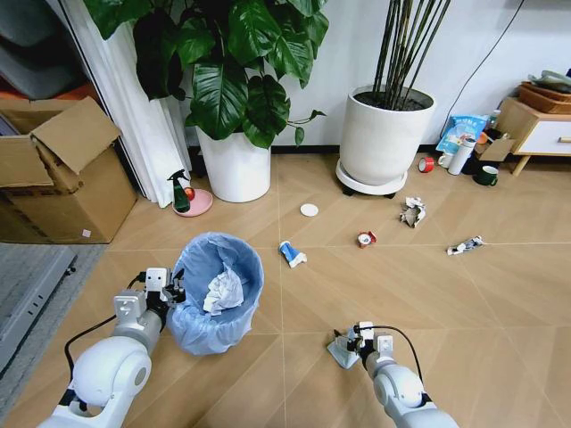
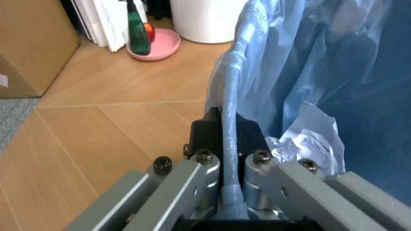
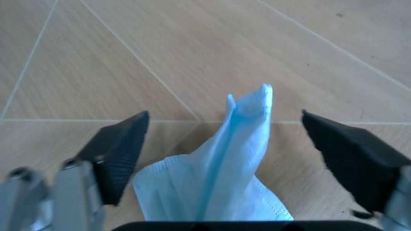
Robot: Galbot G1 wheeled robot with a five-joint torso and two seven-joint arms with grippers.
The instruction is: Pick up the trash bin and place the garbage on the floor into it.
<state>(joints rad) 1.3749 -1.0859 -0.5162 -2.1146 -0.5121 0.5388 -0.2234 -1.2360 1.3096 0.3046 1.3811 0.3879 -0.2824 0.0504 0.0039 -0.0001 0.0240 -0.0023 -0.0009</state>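
The trash bin (image 1: 217, 303), lined with a crinkly light-blue bag, stands on the floor (image 1: 464, 303) at the near left. A white paper wad (image 1: 223, 291) lies inside it. My left gripper (image 1: 171, 290) is shut on the bin's rim (image 2: 228, 130); the wad (image 2: 311, 139) shows beside it. My right gripper (image 1: 351, 341) is low over a pale blue-white mask-like piece of garbage (image 1: 341, 352). It is open, and the piece (image 3: 218, 187) stands between its fingers (image 3: 119, 149). Farther off lie a white disc (image 1: 309, 210), a blue-white can (image 1: 291, 254), a red can (image 1: 366, 238) and crumpled wrappers (image 1: 412, 211).
Two big white plant pots (image 1: 234, 165) (image 1: 385, 134) stand at the back wall. A green spray bottle (image 1: 181, 191) sits on a pink dish. A cardboard box (image 1: 62, 169) and grey mat (image 1: 27, 285) are at the left. A red tape roll (image 1: 426, 164) and wooden cabinet (image 1: 540, 129) are far right.
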